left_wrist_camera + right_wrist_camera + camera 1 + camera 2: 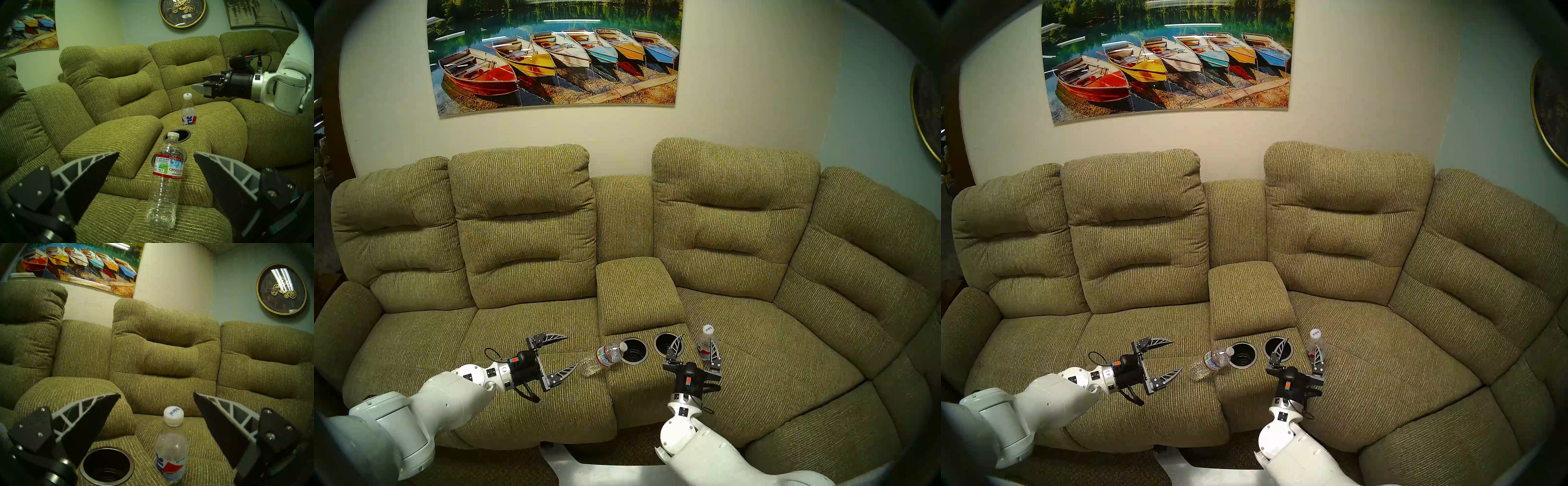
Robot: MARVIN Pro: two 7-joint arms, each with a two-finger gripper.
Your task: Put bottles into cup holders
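Both jaws apart: left gripper near leaning bottle; right gripper before upright bottle.

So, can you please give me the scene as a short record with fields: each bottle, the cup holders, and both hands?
left bottle: Crystal Geyser bottle, leaning tilted against the console beside the left cup holder, its base on the seat
right bottle: red-and-blue label bottle, upright on the seat right of the console
cup holders: left and right cup holder, both without a bottle
left hand: open, short of the leaning bottle
right hand: open, near the upright bottle
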